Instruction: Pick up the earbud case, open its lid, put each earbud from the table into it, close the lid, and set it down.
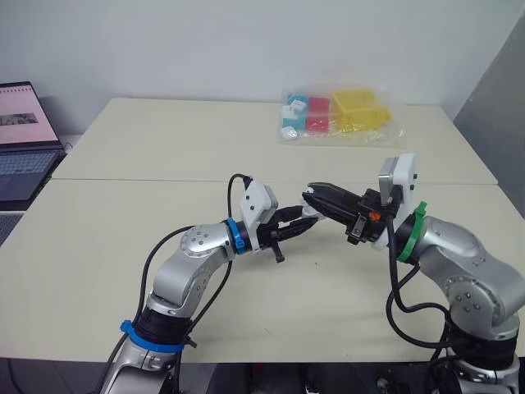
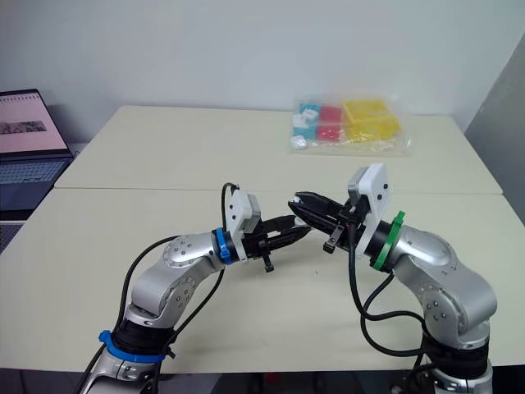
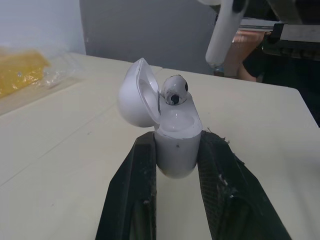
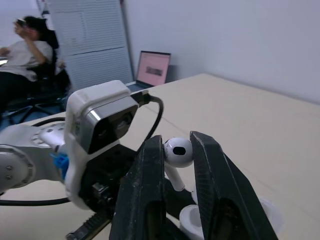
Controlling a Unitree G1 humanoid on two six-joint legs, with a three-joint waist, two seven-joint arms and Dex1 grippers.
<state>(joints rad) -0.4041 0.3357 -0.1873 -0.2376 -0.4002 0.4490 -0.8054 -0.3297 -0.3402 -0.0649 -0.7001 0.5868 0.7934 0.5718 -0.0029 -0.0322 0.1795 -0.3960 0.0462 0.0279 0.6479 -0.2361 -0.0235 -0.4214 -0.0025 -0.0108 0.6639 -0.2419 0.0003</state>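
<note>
White case (image 3: 176,150) is sitting clamped between the left gripper's (image 1: 297,223) fingers above the table (image 1: 148,148). Its lid (image 3: 134,95) is hanging open, with one earbud (image 3: 174,91) resting in its mouth. Right gripper (image 4: 177,141) is pinching a second earbud (image 4: 178,152) just above the case.

You're looking at an office or lab room; two pale tables (image 1: 123,148) pushed together before a plain white wall (image 1: 246,41); an open laptop (image 1: 20,139) far left; a seated person (image 4: 22,55); bagged coloured blocks (image 1: 340,115) at the back, just right of centre.
</note>
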